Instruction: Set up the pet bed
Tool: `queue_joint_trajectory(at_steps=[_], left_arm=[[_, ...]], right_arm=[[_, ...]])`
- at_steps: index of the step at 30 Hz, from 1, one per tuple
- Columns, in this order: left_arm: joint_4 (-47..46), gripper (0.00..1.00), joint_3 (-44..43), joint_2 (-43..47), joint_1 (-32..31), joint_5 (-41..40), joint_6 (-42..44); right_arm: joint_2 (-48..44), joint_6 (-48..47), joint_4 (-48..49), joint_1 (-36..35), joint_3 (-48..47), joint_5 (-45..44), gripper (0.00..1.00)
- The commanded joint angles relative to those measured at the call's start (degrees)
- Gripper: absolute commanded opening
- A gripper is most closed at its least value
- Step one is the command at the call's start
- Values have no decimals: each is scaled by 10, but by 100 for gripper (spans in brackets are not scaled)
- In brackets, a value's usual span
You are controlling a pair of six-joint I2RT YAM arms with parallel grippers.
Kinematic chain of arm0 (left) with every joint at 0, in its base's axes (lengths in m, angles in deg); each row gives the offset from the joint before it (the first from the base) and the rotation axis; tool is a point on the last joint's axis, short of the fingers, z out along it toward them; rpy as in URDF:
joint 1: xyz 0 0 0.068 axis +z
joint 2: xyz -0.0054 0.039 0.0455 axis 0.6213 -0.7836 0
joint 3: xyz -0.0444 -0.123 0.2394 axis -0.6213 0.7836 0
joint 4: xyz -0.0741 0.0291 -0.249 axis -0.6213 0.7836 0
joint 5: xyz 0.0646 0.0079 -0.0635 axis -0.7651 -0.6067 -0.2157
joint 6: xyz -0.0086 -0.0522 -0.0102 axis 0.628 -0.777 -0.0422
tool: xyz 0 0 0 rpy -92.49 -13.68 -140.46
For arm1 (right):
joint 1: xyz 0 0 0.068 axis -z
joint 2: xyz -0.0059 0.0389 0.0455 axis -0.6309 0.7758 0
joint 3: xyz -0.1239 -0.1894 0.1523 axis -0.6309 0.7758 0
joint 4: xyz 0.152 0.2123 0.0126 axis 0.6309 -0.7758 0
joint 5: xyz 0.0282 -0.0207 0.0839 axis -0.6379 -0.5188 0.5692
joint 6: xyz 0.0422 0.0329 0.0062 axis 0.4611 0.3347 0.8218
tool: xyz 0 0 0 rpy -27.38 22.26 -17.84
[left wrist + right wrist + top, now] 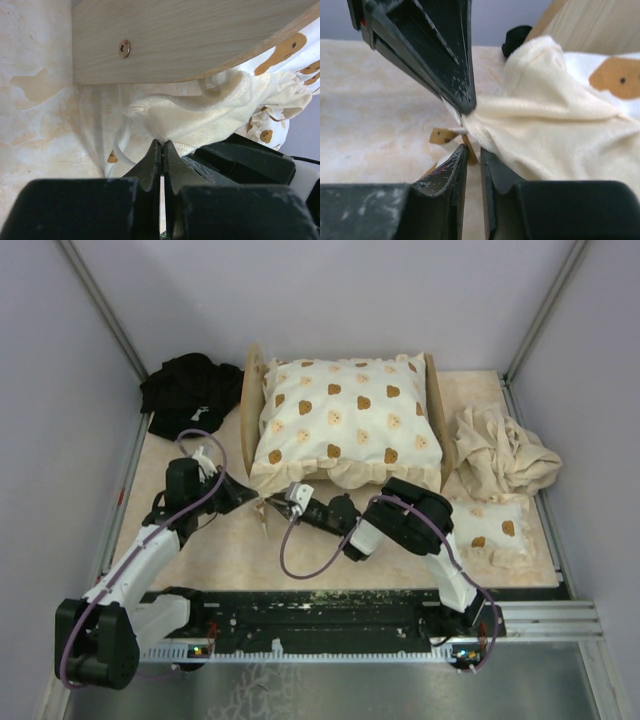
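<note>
The pet bed's light-wood frame (248, 405) stands at the back middle. Its side board fills the top of the left wrist view (175, 40). A large cream frilled cushion with brown prints (345, 420) lies on it and hides the striped mattress. My left gripper (256, 499) is shut on the cushion's cream front-left corner (210, 110), jaws pinched on the fabric (163, 142). My right gripper (276, 503) meets it from the right. Its jaws (472, 150) are nearly closed on a thin brown-printed strip of frill (442, 135) under the cream fabric (555, 130).
A small matching cushion (495, 530) lies at the right, beside my right arm. A crumpled beige cloth (505, 455) lies behind it. A black cloth (190, 390) sits at the back left. Walls close in on three sides.
</note>
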Motion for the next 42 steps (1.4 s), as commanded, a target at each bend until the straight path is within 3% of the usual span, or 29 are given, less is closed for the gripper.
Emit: queue_joint_trajectory(at_steps=[1, 7, 13, 19, 22, 23, 25, 30, 34, 35, 38, 40, 42], left_arm=[[14, 0, -14, 3, 7, 0, 21], [20, 0, -18, 10, 10, 0, 32], [23, 0, -20, 18, 12, -3, 40], [23, 0, -19, 20, 13, 0, 41], [17, 0, -17, 22, 13, 1, 39], [15, 0, -16, 22, 13, 2, 38], [11, 0, -14, 22, 13, 5, 34], [14, 0, -16, 24, 14, 10, 35], [16, 0, -17, 28, 14, 9, 36], [15, 0, -17, 28, 15, 10, 35], [13, 0, -16, 26, 15, 13, 32], [11, 0, -16, 27, 16, 16, 31], [11, 0, -15, 27, 16, 18, 30]], right_arm=[[-43, 51, 117, 2, 29, -33, 23], [-94, 122, 92, 2, 77, -91, 26], [-116, 267, 61, -3, 97, -139, 28], [-113, 371, 0, -14, 49, -150, 44], [-98, 438, -4, -26, 29, -187, 46], [-86, 454, 8, -32, 23, -193, 50], [-68, 479, -9, -38, 0, -199, 83], [-52, 508, -44, -42, -16, -253, 84], [-63, 502, -59, -41, -11, -281, 75], [-64, 502, -58, -40, -12, -287, 66], [-60, 501, -45, -36, -19, -286, 24], [-57, 502, -39, -33, -24, -280, 7], [-51, 502, -26, -28, -25, -268, 0]])
